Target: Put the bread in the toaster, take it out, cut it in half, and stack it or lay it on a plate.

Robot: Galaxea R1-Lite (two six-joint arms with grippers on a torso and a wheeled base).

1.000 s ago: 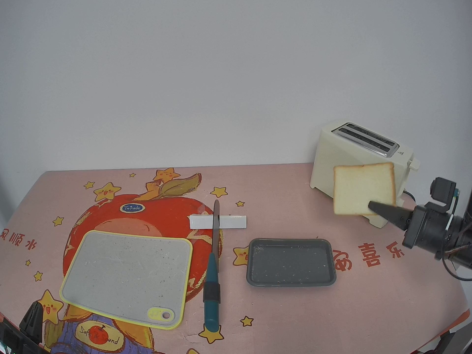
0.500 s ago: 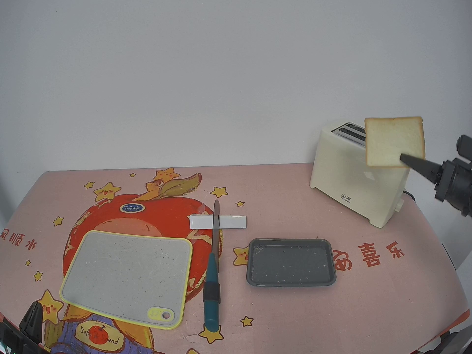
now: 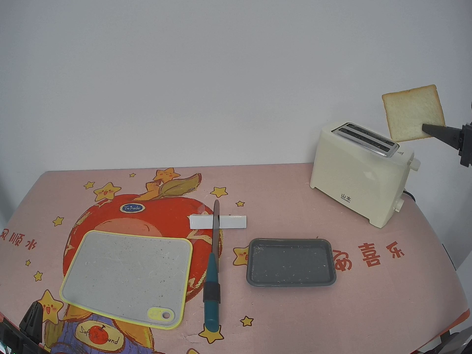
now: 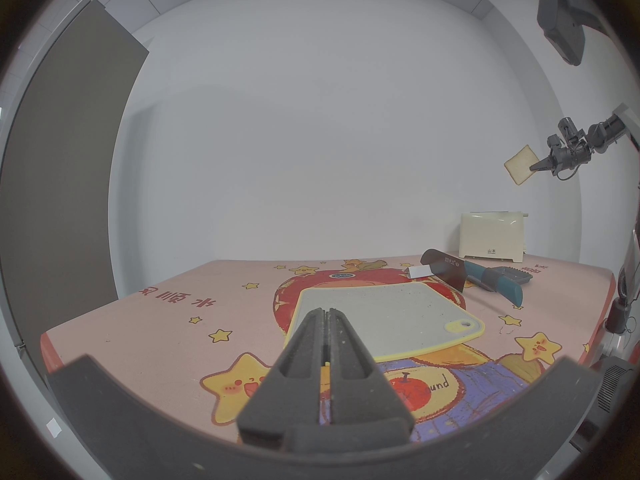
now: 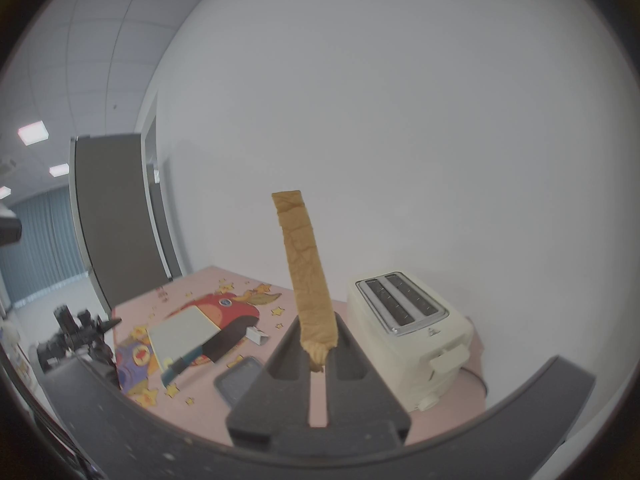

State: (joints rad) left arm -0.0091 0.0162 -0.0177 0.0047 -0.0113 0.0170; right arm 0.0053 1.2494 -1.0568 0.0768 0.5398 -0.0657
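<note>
A slice of bread hangs in the air above and to the right of the cream toaster, held upright by one corner. My right gripper is shut on that corner; in the right wrist view the bread stands edge-on between the fingers, with the toaster's two slots to the right. My left gripper is shut with nothing in it, low over the near left table edge before the cutting board. The dark grey plate lies in front of the toaster. A teal-handled knife lies between the board and plate.
A small white block props the knife's blade. The pink table carries a big apple print. A cable runs from the toaster's right side. A white wall stands close behind the table.
My right gripper has lifted the bread from in front of the toaster's side up and to the right, above the level of the slots. The left arm has not moved.
</note>
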